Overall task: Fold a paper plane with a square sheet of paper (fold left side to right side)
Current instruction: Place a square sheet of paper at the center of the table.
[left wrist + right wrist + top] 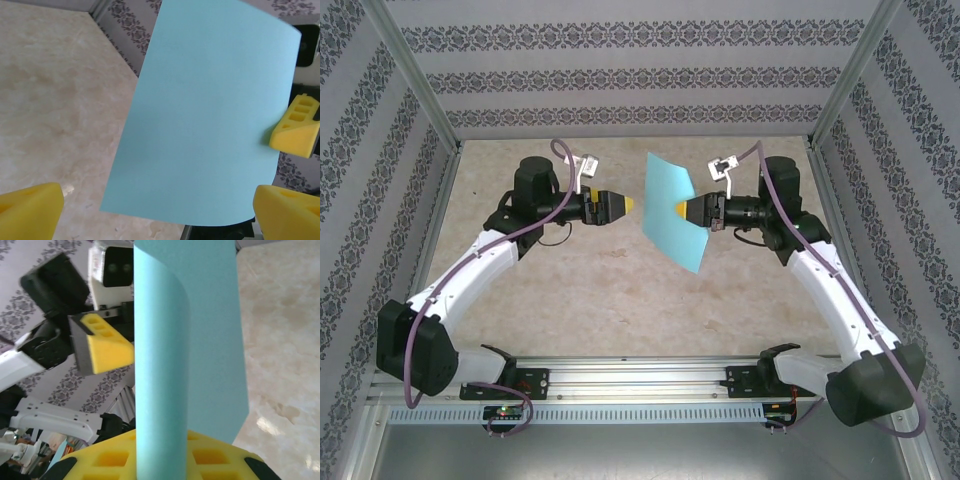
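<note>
The square sheet of paper hangs turquoise and slightly curled above the middle of the table, standing on edge. My right gripper is shut on its right edge; in the right wrist view the sheet rises from between the yellow fingers of the right gripper. My left gripper faces the sheet from the left, just short of it, and is open. In the left wrist view the sheet hangs ahead of the left gripper, whose fingers are spread wide apart. No paper plane is in view.
The beige marbled tabletop lies under the sheet. Patterned walls and aluminium posts enclose the back and sides. A metal rail runs along the near edge between the arm bases.
</note>
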Controlling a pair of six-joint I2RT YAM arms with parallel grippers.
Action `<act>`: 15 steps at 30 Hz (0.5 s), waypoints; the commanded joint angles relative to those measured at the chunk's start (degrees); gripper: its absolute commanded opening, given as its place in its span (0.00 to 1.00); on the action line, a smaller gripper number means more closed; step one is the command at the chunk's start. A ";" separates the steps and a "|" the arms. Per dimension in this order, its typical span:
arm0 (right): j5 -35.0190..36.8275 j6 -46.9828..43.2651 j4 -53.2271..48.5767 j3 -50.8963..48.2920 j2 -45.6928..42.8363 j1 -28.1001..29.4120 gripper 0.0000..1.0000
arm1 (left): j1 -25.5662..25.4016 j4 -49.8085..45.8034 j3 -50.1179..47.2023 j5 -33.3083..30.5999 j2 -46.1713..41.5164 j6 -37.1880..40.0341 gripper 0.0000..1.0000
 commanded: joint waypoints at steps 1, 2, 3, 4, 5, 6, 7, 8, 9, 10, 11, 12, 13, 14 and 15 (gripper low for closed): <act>-3.30 -1.41 -1.24 3.42 -1.95 0.55 0.21 | -0.86 3.29 2.44 5.11 1.16 4.02 0.98; -3.84 -1.31 -1.20 4.08 -2.31 0.64 0.21 | -1.07 3.72 2.75 5.97 1.43 4.06 0.98; -4.10 -1.26 -1.21 4.45 -2.52 0.73 0.21 | -1.21 4.31 3.02 6.69 1.56 3.97 0.98; -4.34 -1.22 -1.21 4.98 -2.82 0.99 0.21 | -1.54 4.60 3.30 7.40 1.74 4.08 0.99; -4.52 -1.07 -1.18 5.28 -3.04 1.05 0.21 | -1.92 4.58 3.69 8.17 1.93 4.23 0.99; -4.60 -0.94 -1.07 5.56 -3.21 1.25 0.21 | -2.34 4.63 4.13 8.98 2.09 4.54 0.99; -4.69 -0.81 -0.87 5.73 -3.39 1.45 0.20 | -2.74 4.68 4.46 9.63 2.22 4.78 0.99; -4.94 -0.71 -0.78 5.91 -3.46 1.69 0.20 | -3.21 4.71 4.82 10.45 2.37 5.08 0.99; -4.96 -0.68 -0.67 6.08 -3.52 1.87 0.20 | -3.67 4.70 5.09 11.00 2.34 5.36 0.98; -5.04 -0.64 -0.67 6.14 -3.52 1.97 0.20 | -3.99 4.67 5.30 11.41 2.47 5.66 0.97; -5.13 -0.64 -0.51 6.21 -3.65 2.10 0.20 | -4.30 4.74 5.47 11.75 2.44 5.81 0.96; -5.13 -0.66 -0.43 6.19 -3.58 2.23 0.20 | -4.47 4.73 5.65 12.08 2.46 6.01 0.94; -5.13 -0.54 -0.30 6.19 -3.66 2.30 0.20 | -4.65 4.59 5.74 12.23 2.42 6.14 0.92; -5.13 -0.49 -0.27 6.19 -3.72 2.31 0.20 | -4.74 4.38 5.83 12.32 2.33 6.44 0.91; -5.13 -0.45 -0.23 6.19 -3.73 2.35 0.20 | -4.81 4.02 5.92 12.34 2.30 6.68 0.88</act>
